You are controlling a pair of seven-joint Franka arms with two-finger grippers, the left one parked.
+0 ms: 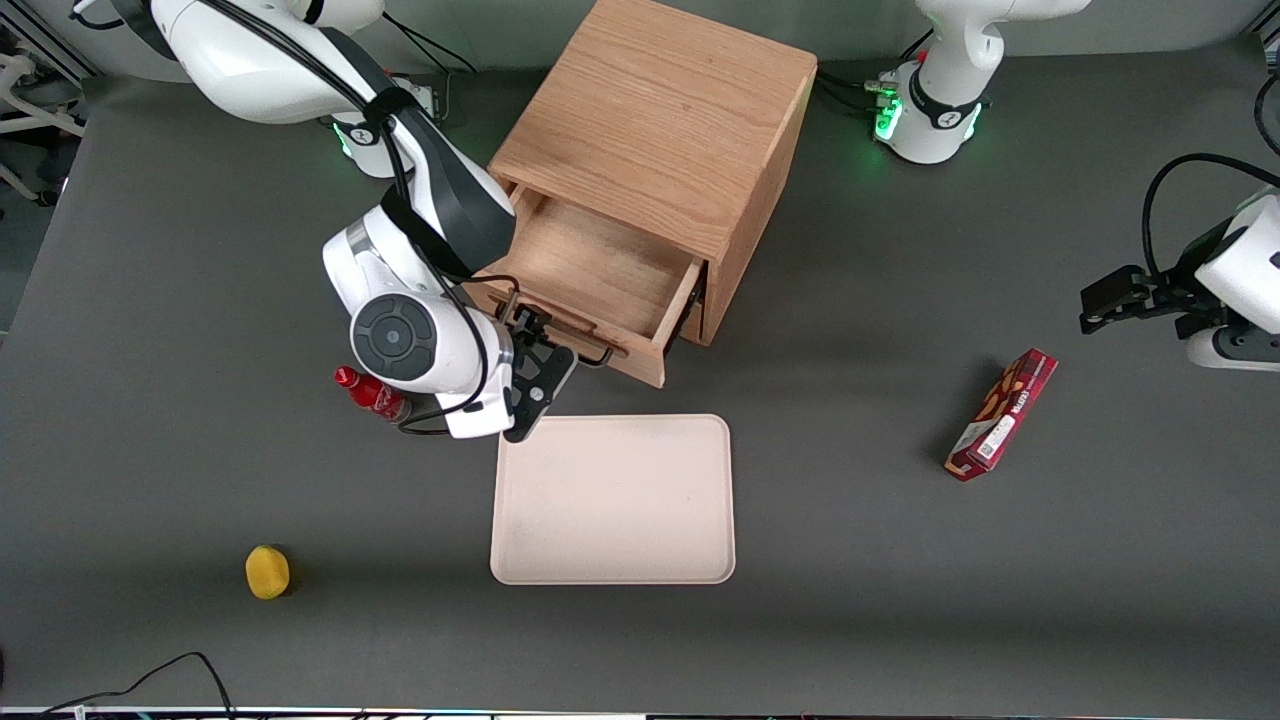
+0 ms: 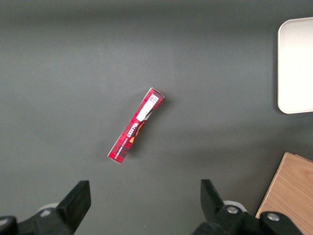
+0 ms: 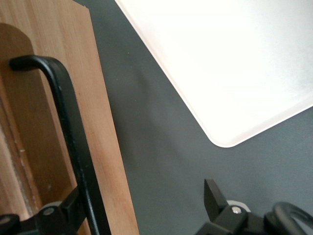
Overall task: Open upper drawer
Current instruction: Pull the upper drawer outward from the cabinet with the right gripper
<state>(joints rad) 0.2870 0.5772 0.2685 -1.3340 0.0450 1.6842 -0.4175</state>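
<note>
Gripper, front view: the right arm's tool sits at the front of the upper drawer, at about seven o'clock from the cabinet. The drawer stands well out of the cabinet, its bare wooden floor exposed, so the opening looks largely done. Its black handle runs past the gripper. A pale tray lies at six o'clock from the drawer, near it but apart. A red bottle lies just beside the wrist housing at its nine o'clock, a yellow object at nine o'clock from the tray, and a red box toward the parked arm's end of the table.

Left wrist view: the red box lies alone on the dark table, with an edge of the tray at two o'clock from it and a corner of the cabinet at four o'clock.

Right wrist view: the gripper is spread wide. The handle passes between the fingers, close against one and unclamped, across the oak drawer front; the tray shows near it.

Likely hazards: a sideways retreat could hook the bar on a finger and drag the drawer or slew the cabinet; further pulling might run the drawer off its slides; a wrist swing could knock the bottle
</note>
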